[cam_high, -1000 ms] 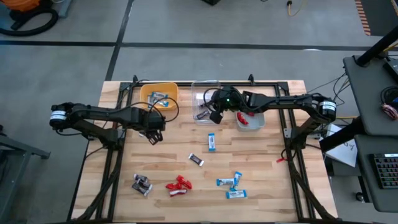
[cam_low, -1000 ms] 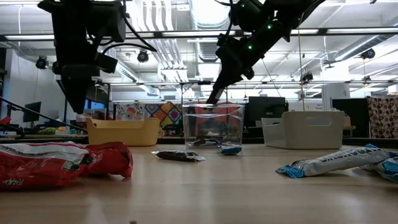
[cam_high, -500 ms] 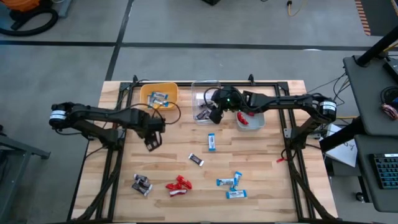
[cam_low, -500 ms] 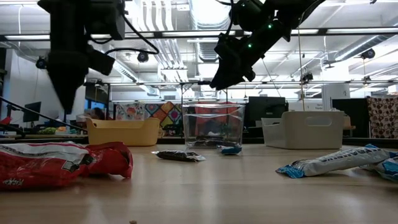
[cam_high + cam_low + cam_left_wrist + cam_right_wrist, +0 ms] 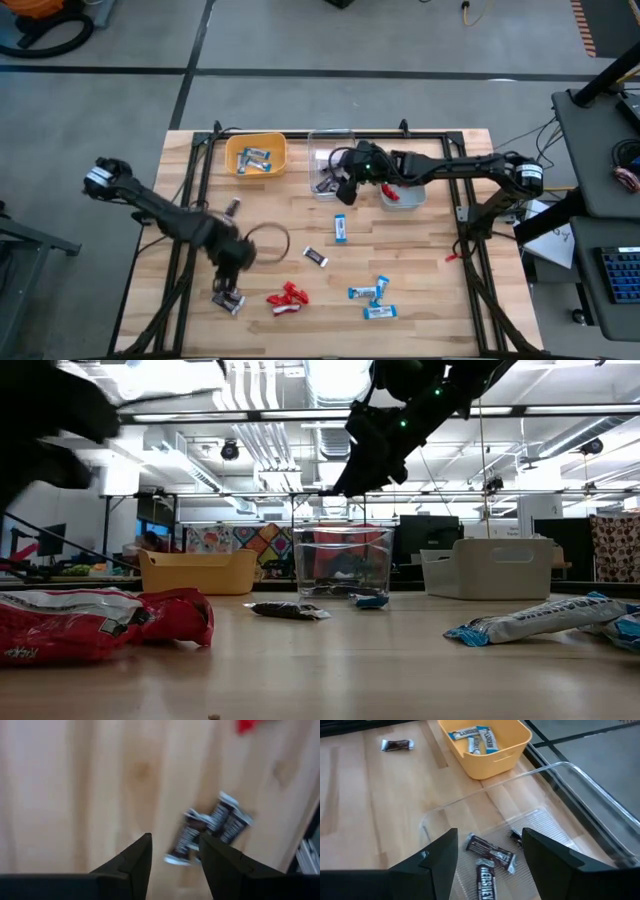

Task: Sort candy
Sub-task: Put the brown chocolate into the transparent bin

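Note:
Candy lies loose on the wooden table (image 5: 420, 260): a dark brown cluster (image 5: 228, 297), red ones (image 5: 287, 298), blue-and-white ones (image 5: 372, 300), and singles (image 5: 341, 229) (image 5: 316, 257) (image 5: 232, 207). My left gripper (image 5: 232, 258) (image 5: 175, 857) hangs open just short of the brown cluster (image 5: 210, 827), touching nothing. My right gripper (image 5: 345, 185) (image 5: 490, 850) is open above the clear bin (image 5: 330, 165), which holds brown candy (image 5: 490, 855). The yellow bin (image 5: 257, 157) holds blue-and-white candy (image 5: 475, 737).
A grey bin (image 5: 402, 190) with a red candy stands to the right of the clear bin. All three bins line the table's far edge. A black frame (image 5: 190, 190) runs along the table's sides. The middle of the table is mostly bare wood, with single candies on it.
My left gripper has swung from beside the yellow bin toward the table's near edge, ending over the brown cluster. My right gripper has risen out of the clear bin and its fingers have parted.

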Motion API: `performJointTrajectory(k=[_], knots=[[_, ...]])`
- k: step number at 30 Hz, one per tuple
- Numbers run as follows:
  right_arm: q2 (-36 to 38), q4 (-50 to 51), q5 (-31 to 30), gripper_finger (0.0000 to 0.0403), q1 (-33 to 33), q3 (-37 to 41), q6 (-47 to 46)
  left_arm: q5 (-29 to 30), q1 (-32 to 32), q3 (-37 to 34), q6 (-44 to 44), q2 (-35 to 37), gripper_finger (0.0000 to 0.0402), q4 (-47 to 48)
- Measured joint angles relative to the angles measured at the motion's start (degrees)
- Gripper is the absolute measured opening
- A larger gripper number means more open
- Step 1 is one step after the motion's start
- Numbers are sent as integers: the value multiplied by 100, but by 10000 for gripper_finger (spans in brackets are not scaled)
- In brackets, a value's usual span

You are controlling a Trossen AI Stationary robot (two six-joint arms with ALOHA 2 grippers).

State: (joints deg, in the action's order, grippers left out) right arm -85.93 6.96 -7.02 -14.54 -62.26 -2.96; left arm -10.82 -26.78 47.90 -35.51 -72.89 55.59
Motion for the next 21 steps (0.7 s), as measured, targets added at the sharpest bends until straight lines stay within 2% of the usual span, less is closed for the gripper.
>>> performJointTrajectory(k=[4, 7, 11, 15, 21], knots=[[0, 4, 2, 210, 152, 0, 16, 363, -853, -4, -648, -208, 132, -104], [0, 4, 2, 210, 247, 0, 74, 705, -1229, -7, -1105, -395, 128, -116], [0, 3, 2, 210, 339, 0, 75, 784, -1363, -7, -1363, -662, 127, -293], [0, 5, 0, 210, 420, 0, 71, 790, -1384, -7, -1203, -945, 127, -736], [0, 7, 2, 210, 480, 0, 52, 790, -1429, -10, -1142, -1367, 127, -808]])
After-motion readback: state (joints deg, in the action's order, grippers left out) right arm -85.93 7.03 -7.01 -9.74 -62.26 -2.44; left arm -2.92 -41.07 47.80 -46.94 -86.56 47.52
